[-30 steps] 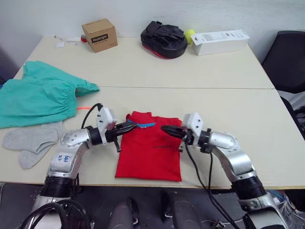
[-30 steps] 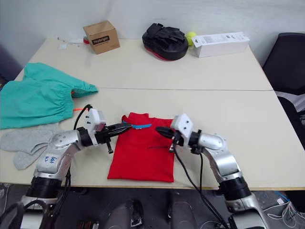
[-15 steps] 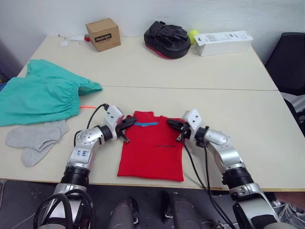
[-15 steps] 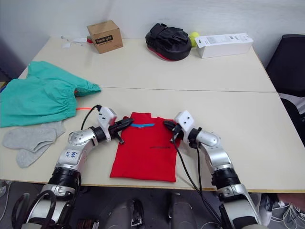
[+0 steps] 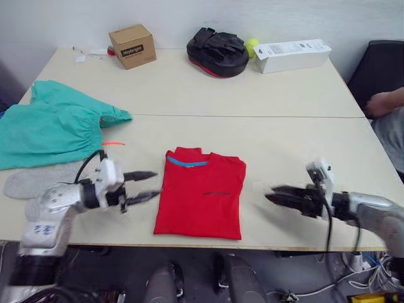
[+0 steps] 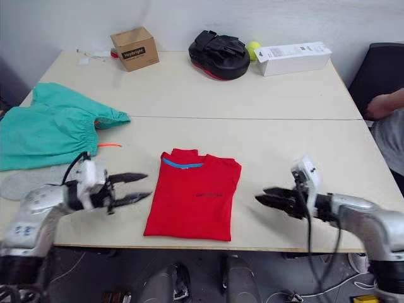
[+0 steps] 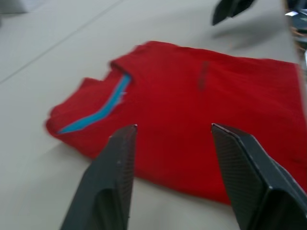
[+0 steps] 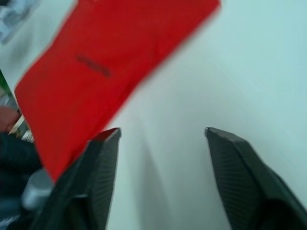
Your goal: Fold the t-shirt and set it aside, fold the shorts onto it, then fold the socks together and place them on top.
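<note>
**Shirt folded, both claws clear of it**

Red cloth sits at the near middle of the table: the t-shirt lies folded into a neat upright rectangle, neck toward the far side, blue stripe showing inside the collar. Nothing rests on it.

The left claw hovers just beside the shirt's left edge, its two black fingers spread apart and empty. In the left wrist view those fingers frame the left side of the shirt without touching it. The right claw hangs over bare table to the right of the shirt, apart from it, fingers likewise spread and holding nothing.

The shorts lie spread at the table's left side, orange drawstring trailing from the waistband toward the middle. The socks lie flat just nearer than the shorts, partly behind the left arm.

Along the far edge stand a closed cardboard box, a black padded mitt, a yellow-green ball and a long white box, also closed. A person's arm shows at the right edge.
</note>
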Robot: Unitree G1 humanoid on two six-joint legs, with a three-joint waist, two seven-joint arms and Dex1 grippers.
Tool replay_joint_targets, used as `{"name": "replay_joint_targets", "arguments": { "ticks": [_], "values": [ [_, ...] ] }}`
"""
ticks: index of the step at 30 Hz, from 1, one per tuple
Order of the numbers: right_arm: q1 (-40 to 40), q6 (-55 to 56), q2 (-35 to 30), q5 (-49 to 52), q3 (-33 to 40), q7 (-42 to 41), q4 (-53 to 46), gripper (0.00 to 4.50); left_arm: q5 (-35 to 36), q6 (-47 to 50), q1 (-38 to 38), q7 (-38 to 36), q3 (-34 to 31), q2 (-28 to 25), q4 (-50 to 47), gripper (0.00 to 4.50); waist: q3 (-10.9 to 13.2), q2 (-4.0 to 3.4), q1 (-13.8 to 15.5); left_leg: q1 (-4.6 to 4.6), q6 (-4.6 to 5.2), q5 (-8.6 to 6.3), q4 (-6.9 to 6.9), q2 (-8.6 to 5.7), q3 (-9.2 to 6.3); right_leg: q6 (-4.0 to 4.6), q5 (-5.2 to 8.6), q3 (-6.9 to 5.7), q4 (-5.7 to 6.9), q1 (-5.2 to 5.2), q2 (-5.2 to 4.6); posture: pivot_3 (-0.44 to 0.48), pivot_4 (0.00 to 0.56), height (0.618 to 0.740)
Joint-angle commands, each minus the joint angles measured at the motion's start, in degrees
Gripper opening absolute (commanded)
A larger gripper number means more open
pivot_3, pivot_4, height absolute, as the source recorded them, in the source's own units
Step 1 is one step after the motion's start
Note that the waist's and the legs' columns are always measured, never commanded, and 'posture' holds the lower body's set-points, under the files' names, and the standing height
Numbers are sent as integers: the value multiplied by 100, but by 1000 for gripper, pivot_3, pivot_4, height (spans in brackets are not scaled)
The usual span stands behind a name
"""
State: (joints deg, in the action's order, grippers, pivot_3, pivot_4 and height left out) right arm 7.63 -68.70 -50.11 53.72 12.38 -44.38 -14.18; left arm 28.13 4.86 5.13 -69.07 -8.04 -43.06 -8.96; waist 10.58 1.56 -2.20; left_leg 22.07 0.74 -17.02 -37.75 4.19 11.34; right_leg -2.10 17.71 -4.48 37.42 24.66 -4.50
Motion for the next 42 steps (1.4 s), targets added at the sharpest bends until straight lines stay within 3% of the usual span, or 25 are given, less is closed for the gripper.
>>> {"name": "replay_joint_targets", "arguments": {
  "ticks": [1,2,4,9,12,19,26,32,37,42],
  "values": [
    [241,-1350,197,668,114,547,-174,3982,778,185,-307,-496,-232,-80,-563,3776,0,0,-4,3,1,0,1,-1,0,0,0,0,0,2,0,0,150,740],
    [367,-1626,425,793,127,773,-173,4393,939,233,-390,-581,-316,-101,-659,4138,-1,1,-22,3,1,0,4,0,1,0,0,2,-2,2,1,0,150,740],
    [598,-1995,884,933,207,1151,-170,4500,1060,161,-472,-774,-409,-141,-719,4471,-7,13,-32,3,-1,3,10,1,0,0,0,1,-4,3,5,0,150,740],
    [941,-2380,1801,878,3,2021,-99,4500,1189,288,-454,-1010,-542,-264,-604,4471,-11,17,-101,2,-12,14,29,0,-2,0,0,0,-6,7,12,0,150,740],
    [1190,-2380,2459,715,-209,2696,89,4500,1132,262,-337,-906,-547,-191,-566,4471,-38,62,-181,-3,-35,30,42,3,0,0,0,1,-10,6,17,0,150,740],
    [1578,-2380,3127,673,-966,3177,286,4500,1083,253,-337,-626,-589,-32,-593,4471,-60,92,-329,-24,-50,38,72,7,2,12,6,2,-6,1,22,0,150,740],
    [1894,-2357,3482,82,-816,3391,579,2097,1045,250,-297,-540,-533,0,-577,4500,-62,95,-348,-55,-104,59,98,35,5,57,31,2,1,-7,52,0,150,740],
    [1994,-2325,2933,24,-343,3049,450,19,1012,241,-287,-469,-445,87,-579,4500,-53,81,-265,-66,-120,86,153,31,6,71,39,2,-1,2,55,0,150,740],
    [1899,-2346,2159,172,187,2630,268,19,997,297,-255,-378,-329,202,-649,4500,-46,70,-119,-53,-98,85,156,23,6,65,39,2,-23,4,52,0,150,740],
    [1536,-1899,805,-107,555,2012,484,19,966,237,-187,-341,-271,261,-567,4500,-42,63,-62,-40,-82,70,158,18,7,52,35,2,-55,4,52,0,150,740]
  ]
}}
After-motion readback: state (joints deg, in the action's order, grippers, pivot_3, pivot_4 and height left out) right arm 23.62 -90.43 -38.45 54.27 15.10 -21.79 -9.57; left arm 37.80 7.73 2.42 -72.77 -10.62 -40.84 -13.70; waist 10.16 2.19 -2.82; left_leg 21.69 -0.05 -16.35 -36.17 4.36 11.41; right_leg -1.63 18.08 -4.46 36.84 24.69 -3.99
